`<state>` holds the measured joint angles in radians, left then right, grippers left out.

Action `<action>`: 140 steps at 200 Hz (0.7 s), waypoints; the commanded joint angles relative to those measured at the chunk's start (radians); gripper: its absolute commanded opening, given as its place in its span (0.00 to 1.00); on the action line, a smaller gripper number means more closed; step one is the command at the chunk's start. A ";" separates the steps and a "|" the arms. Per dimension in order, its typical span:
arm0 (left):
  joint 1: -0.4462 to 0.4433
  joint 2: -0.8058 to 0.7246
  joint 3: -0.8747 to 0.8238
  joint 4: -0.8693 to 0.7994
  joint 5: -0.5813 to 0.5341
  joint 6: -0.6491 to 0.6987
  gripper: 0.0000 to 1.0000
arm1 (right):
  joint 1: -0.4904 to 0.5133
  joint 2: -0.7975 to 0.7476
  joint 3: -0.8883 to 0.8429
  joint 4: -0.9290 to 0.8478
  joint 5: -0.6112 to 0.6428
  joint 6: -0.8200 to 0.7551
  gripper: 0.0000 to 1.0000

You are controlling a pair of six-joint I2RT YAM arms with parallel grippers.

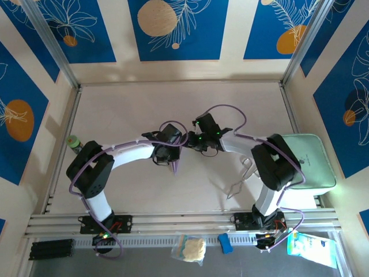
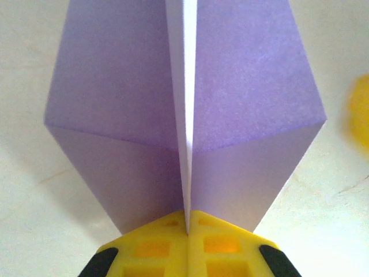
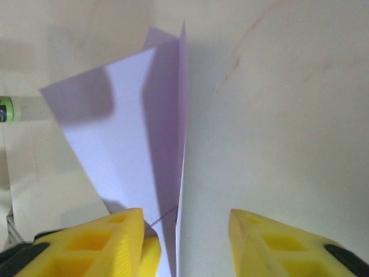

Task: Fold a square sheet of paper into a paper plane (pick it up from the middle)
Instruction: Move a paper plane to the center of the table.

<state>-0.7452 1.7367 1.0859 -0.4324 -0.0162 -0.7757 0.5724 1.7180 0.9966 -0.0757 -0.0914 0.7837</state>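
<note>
Item: paper plane (image 2: 248,86), lavender, folded. Hidden or unclear from my station: in the top view most of it sits under the two wrists, with a narrow pointed sliver poking out below them. In the left wrist view its far end is cut off at 12 o'clock, and in the right wrist view its near end runs off the frame at 6 o'clock. A blurred yellow patch (image 2: 360,115) at 3 o'clock in the left wrist view I cannot identify. Position against tools: the left gripper (image 2: 188,222) is pressed together on the plane's centre fold, with the flaps spreading to 9 and 3 o'clock beyond the fingertips. The right gripper (image 3: 185,218) stands apart, and the plane's edge rises between its fingers (image 3: 98,242). I cannot tell whether the 9 o'clock finger touches the paper; the 3 o'clock one is clear of it. Location: over the middle of the table (image 1: 115,109), where both arms meet, well apart from the mint-green tray (image 1: 314,167) at 3 o'clock. Orientation: the long axis runs 12 to 6 in the top view, with the visible point toward 6 o'clock and the arm bases. Also logged: a green-capped cylinder (image 1: 73,142) at the table's 9 o'clock edge.
</note>
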 commanded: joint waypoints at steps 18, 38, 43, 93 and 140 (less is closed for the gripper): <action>0.081 -0.002 0.106 -0.082 -0.036 0.112 0.02 | -0.052 -0.153 -0.071 -0.077 0.210 -0.059 0.57; 0.132 0.055 0.181 -0.095 -0.026 0.169 0.02 | -0.085 -0.204 -0.113 -0.071 0.235 -0.064 0.60; 0.144 0.073 0.204 -0.098 -0.021 0.181 0.02 | -0.094 -0.211 -0.123 -0.067 0.234 -0.063 0.60; 0.219 0.317 0.510 -0.203 0.004 0.250 0.04 | -0.130 -0.227 -0.169 -0.043 0.192 -0.045 0.60; 0.224 0.472 0.732 -0.330 -0.020 0.250 0.10 | -0.136 -0.227 -0.188 -0.035 0.171 -0.038 0.60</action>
<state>-0.5217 2.1612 1.7279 -0.6472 -0.0277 -0.5476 0.4442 1.5085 0.8314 -0.1165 0.1005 0.7399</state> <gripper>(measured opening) 0.093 0.601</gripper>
